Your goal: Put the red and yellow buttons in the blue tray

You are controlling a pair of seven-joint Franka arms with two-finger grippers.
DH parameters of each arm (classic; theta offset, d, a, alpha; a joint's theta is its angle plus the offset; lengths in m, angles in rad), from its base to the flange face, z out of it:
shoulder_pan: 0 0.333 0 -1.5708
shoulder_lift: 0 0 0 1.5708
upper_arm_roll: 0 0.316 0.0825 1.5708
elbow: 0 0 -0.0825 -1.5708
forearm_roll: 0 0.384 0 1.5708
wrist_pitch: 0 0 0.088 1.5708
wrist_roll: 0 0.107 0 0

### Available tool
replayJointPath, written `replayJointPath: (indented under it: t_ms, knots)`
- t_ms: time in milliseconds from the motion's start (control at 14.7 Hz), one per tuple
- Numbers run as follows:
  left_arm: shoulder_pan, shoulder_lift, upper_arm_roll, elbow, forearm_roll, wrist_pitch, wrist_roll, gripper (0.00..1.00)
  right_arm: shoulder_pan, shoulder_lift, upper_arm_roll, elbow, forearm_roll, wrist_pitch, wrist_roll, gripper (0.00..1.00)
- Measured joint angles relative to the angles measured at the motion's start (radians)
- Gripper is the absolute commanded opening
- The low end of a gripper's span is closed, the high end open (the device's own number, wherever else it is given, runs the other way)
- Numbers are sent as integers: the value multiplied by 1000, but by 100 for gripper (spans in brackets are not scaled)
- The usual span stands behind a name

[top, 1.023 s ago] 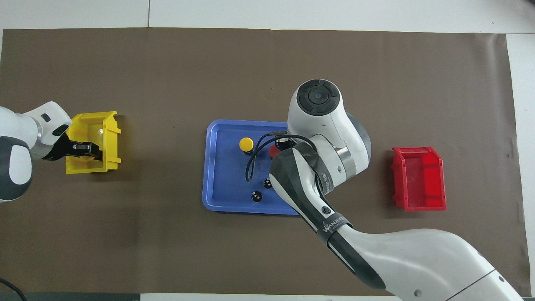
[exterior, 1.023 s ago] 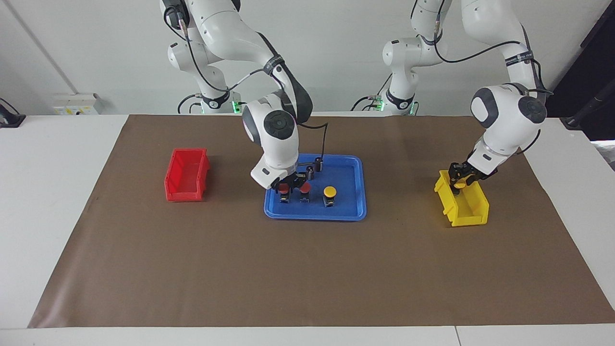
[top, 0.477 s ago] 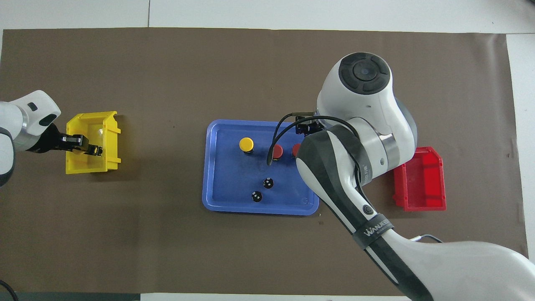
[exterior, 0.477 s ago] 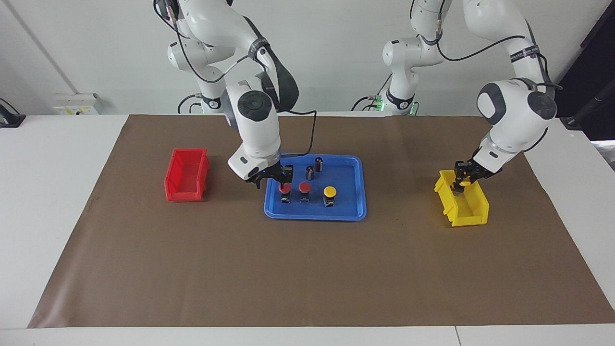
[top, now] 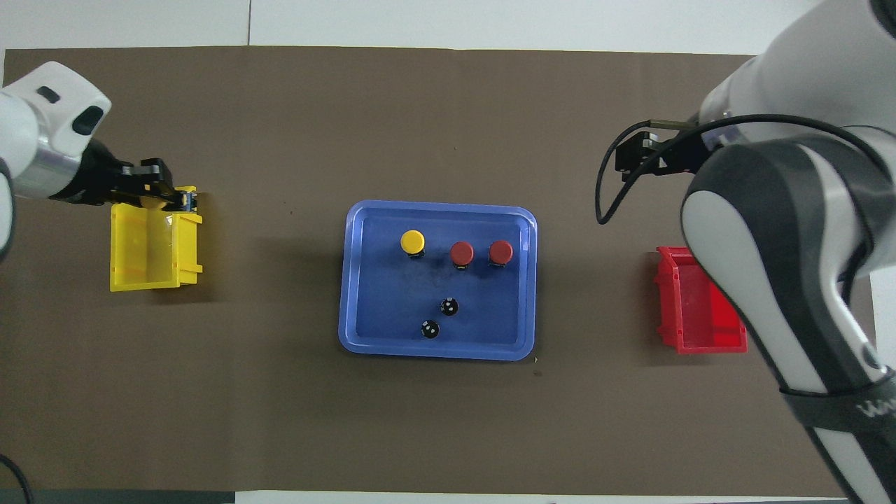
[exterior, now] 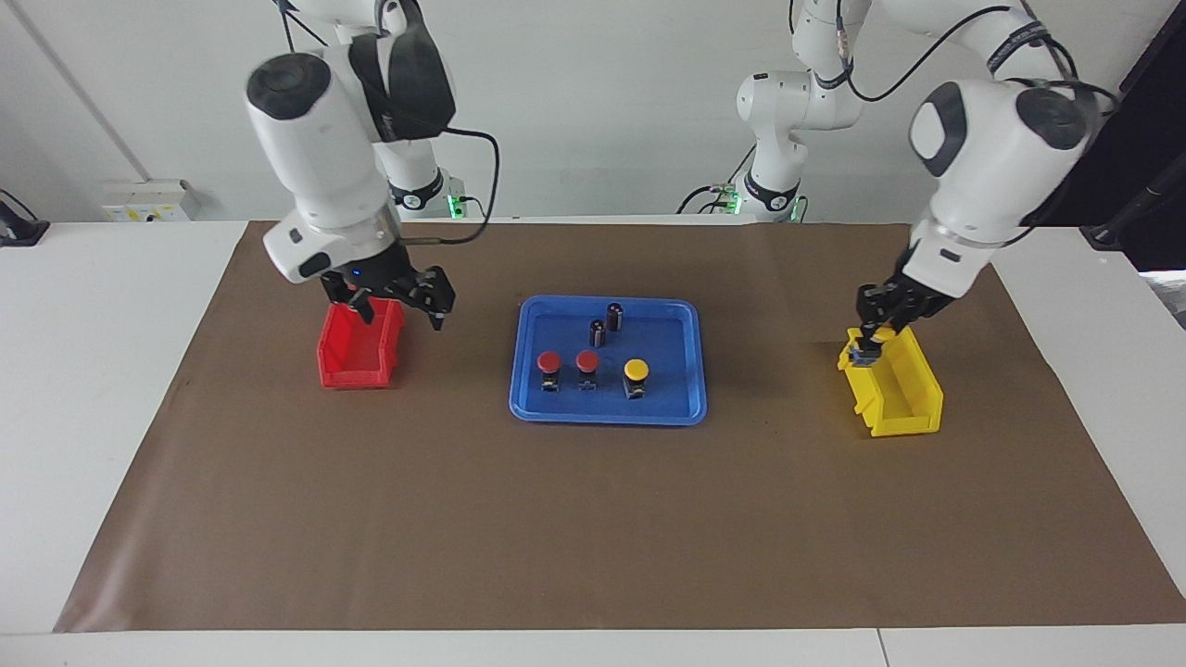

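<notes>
Both arms have lifted away: two red buttons (exterior: 549,361) and one yellow button (exterior: 636,370) stand in the blue tray (exterior: 690,408).
Right claw (exterior: 400,303) hangs wide open over the red bin (exterior: 359,350); left claw (exterior: 873,335), above the yellow bin (exterior: 891,391), pinches the last yellow button (top: 152,203). Carry it high, lower beside its twin.

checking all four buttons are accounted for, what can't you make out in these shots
- Held button: in the overhead view the left tool covers part of it. In the facing view its yellow top and base peek out, over the yellow bin.
- Red bin inside: in the facing view the open right tool hangs over it. In the overhead view the right arm covers part of it.
</notes>
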Motion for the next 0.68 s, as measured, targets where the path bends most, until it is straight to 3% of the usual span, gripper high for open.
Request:
replayJointPath:
  t_ms: [341,682]
  knots:
    - [-234,120,-4,-33,0,177,-245,2,-167,-44,-12,26,-30,-127,-267,100]
    - [-282,222,-2,-35,0,252,-277,2,-183,-90,-118,-59,-30,-172,-383,100]
